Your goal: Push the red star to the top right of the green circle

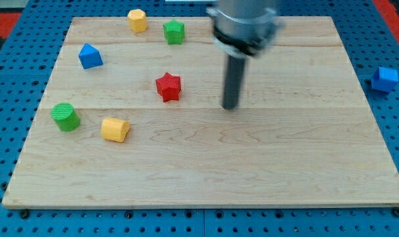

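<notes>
The red star (168, 87) lies on the wooden board (252, 164), left of centre. The green circle (66, 116) stands near the board's left edge, down and to the left of the star. My tip (230, 106) is in motion over the board to the right of the red star and slightly lower, with a clear gap between them. It touches no block.
A yellow block (115, 129) lies just right of the green circle. A blue block (89, 56) sits at upper left. A yellow hexagon (137, 20) and a green star (174, 31) lie near the top edge. Another blue block (384, 78) lies off the board at right.
</notes>
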